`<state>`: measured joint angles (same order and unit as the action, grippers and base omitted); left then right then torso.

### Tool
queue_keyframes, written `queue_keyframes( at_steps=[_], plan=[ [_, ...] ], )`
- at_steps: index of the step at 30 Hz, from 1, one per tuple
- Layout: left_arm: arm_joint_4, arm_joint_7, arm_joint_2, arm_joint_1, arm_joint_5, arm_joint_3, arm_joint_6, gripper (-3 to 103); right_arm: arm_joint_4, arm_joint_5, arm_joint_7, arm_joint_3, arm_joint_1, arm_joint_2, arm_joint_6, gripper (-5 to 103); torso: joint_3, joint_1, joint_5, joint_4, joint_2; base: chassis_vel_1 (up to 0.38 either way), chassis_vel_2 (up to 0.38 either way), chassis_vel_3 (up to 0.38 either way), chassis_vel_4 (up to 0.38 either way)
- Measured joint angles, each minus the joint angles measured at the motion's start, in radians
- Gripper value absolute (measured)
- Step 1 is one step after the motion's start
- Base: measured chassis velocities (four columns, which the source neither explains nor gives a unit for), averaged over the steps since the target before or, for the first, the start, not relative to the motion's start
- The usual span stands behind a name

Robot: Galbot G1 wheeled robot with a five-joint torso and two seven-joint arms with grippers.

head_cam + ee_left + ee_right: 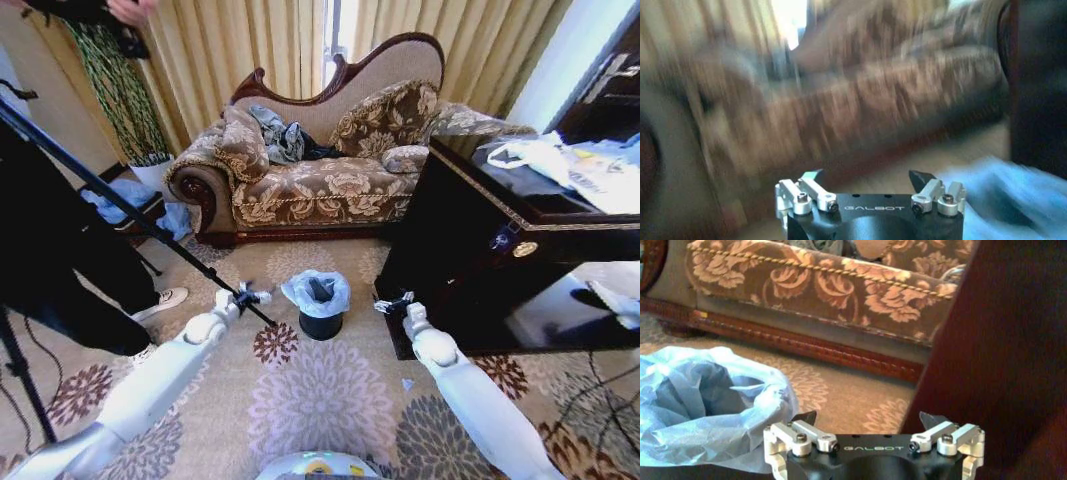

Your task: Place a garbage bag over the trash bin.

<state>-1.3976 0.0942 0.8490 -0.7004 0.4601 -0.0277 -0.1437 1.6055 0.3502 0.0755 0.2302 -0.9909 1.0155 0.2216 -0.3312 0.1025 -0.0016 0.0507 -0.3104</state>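
Left end effector (262,294) hangs low over the carpet (330,400), just left of the trash bin (321,324), fingers spread w/ nothing between them. In the left wrist view the same end effector (867,176) shows both tips apart and empty; the rest there is smeared, only a pale blue patch of bag (1003,192) off to one side.

Right end effector (392,303) sits just right of the bin, next to the dark wooden cabinet (480,250), also spread and empty. Right wrist view: end effector (868,416) w/ tips apart, the garbage bag (713,405) close beside it, not touching.

The garbage bag (316,290) is on the bin: crinkly pale blue-white plastic folded out over the round rim, opening upward, loose and puffy around the top. Black lower wall of the bin shows below the bag's edge. Bin stands upright on the patterned carpet, between the two end effectors, in front of the sofa (320,180) and near the cabinet's front-left corner.

Both white arms reach fwd from the bottom of the head view, left arm (150,390) on the left, right arm (480,400) on the right. White plastic bags w/ paper clutter (570,165) lie on the cabinet top, well apart from the bin. Curtains (250,50) hang behind the sofa.
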Motion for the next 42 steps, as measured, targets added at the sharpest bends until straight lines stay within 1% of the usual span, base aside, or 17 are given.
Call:
queue_keyframes(
  at_steps=[3, 5, 7, 9, 11, 12, 14, 16, 19, 20, 22, 23, 25, 27, 30, 35, 42],
  plan=[
    [0.144, 0.005, 0.045, 0.178, -0.101, 0.034, -0.213, 85, 0.090, 0.011, 0.019, 0.079, -0.097, -0.007, 0.005, 100, 0.000, 0.000, -0.0009, 0.0004, 0.000, 0.000, 0.000, 0.000, 0.000],
    [0.189, 0.018, 0.066, 0.247, -0.122, 0.041, -0.237, 85, 0.130, 0.016, 0.025, 0.123, -0.147, -0.006, 0.007, 100, 0.000, 0.000, -0.0001, 0.0006, 0.000, 0.000, 0.000, 0.000, 0.000],
    [0.214, 0.020, 0.081, 0.303, -0.141, 0.046, -0.224, 82, 0.165, 0.021, 0.027, 0.162, -0.193, -0.003, 0.009, 100, 0.000, 0.000, 0.0004, 0.0005, 0.000, 0.000, 0.000, 0.000, 0.000],
    [0.275, 0.024, 0.121, 0.403, -0.163, 0.060, -0.216, 92, 0.233, 0.034, 0.028, 0.232, -0.290, 0.007, 0.004, 100, 0.000, 0.000, 0.0009, 0.0005, 0.000, 0.000, 0.000, 0.000, 0.000],
    [0.295, 0.031, 0.132, 0.425, -0.152, 0.067, -0.222, 94, 0.255, 0.041, 0.030, 0.252, -0.319, 0.012, 0.002, 100, 0.000, 0.000, 0.0009, 0.0006, 0.000, 0.000, 0.000, 0.000, 0.000],
    [0.315, 0.039, 0.144, 0.453, -0.119, 0.085, -0.218, 86, 0.289, 0.053, 0.034, 0.281, -0.364, 0.025, 0.002, 100, 0.000, 0.000, -0.0002, 0.0011, 0.000, 0.000, 0.000, 0.000, 0.000],
    [0.318, 0.040, 0.149, 0.465, -0.097, 0.098, -0.201, 88, 0.310, 0.057, 0.038, 0.299, -0.390, 0.035, 0.001, 100, 0.000, 0.000, -0.0005, 0.0006, 0.000, 0.000, 0.000, 0.000, 0.000],
    [0.340, 0.056, 0.167, 0.490, -0.094, 0.119, -0.202, 97, 0.345, 0.057, 0.048, 0.330, -0.441, 0.060, -0.001, 100, 0.000, 0.000, -0.0001, 0.0000, 0.000, 0.000, 0.000, 0.000, 0.000],
    [0.351, 0.069, 0.181, 0.507, -0.091, 0.136, -0.181, 99, 0.357, 0.054, 0.040, 0.347, -0.469, 0.078, -0.015, 100, 0.000, 0.000, -0.0004, -0.0001, 0.000, 0.000, 0.000, 0.000, 0.000],
    [0.350, 0.114, 0.179, 0.524, -0.065, 0.158, -0.116, 100, 0.358, 0.040, 0.022, 0.360, -0.490, 0.095, -0.039, 100, 0.000, 0.000, -0.0002, 0.0002, 0.000, 0.000, 0.000, 0.000, 0.000],
    [0.360, 0.147, 0.179, 0.536, -0.047, 0.174, -0.101, 102, 0.358, 0.033, 0.014, 0.364, -0.498, 0.102, -0.049, 100, 0.000, 0.000, 0.0001, 0.0001, 0.000, 0.000, 0.000, 0.000, 0.000],
    [0.394, 0.205, 0.181, 0.557, -0.015, 0.202, -0.099, 100, 0.360, 0.023, 0.001, 0.370, -0.509, 0.112, -0.060, 100, 0.000, 0.000, 0.0009, 0.0003, 0.000, 0.000, 0.000, 0.000, 0.000],
    [0.541, 0.370, 0.207, 0.613, 0.054, 0.303, -0.183, 99, 0.361, -0.001, -0.019, 0.380, -0.528, 0.133, -0.078, 100, 0.000, 0.000, -0.0006, 0.0001, 0.000, 0.000, 0.000, 0.000, 0.000],
    [0.569, 0.403, 0.210, 0.622, 0.062, 0.333, -0.201, 99, 0.361, -0.005, -0.022, 0.383, -0.531, 0.138, -0.082, 100, 0.000, 0.000, -0.0009, 0.0003, 0.000, 0.000, 0.000, 0.000, 0.000],
    [0.620, 0.516, 0.194, 0.629, 0.058, 0.468, -0.240, 100, 0.350, -0.021, -0.032, 0.393, -0.539, 0.161, -0.097, 100, 0.000, 0.000, 0.0000, 0.0001, 0.000, 0.000, 0.000, 0.000, 0.000],
    [0.681, 0.564, 0.233, 0.618, -0.022, 0.536, -0.307, 100, 0.317, -0.038, -0.039, 0.391, -0.533, 0.191, -0.125, 100, 0.000, 0.000, -0.0006, -0.0003, 0.000, 0.000, 0.000, 0.000, 0.000],
    [0.823, 0.550, 0.334, 0.637, -0.178, 0.538, -0.377, 100, 0.285, -0.043, -0.049, 0.391, -0.534, 0.201, -0.153, 100, 0.000, 0.000, 0.0002, 0.0005, 0.000, 0.000, 0.000, 0.000, 0.000]
  ],
)
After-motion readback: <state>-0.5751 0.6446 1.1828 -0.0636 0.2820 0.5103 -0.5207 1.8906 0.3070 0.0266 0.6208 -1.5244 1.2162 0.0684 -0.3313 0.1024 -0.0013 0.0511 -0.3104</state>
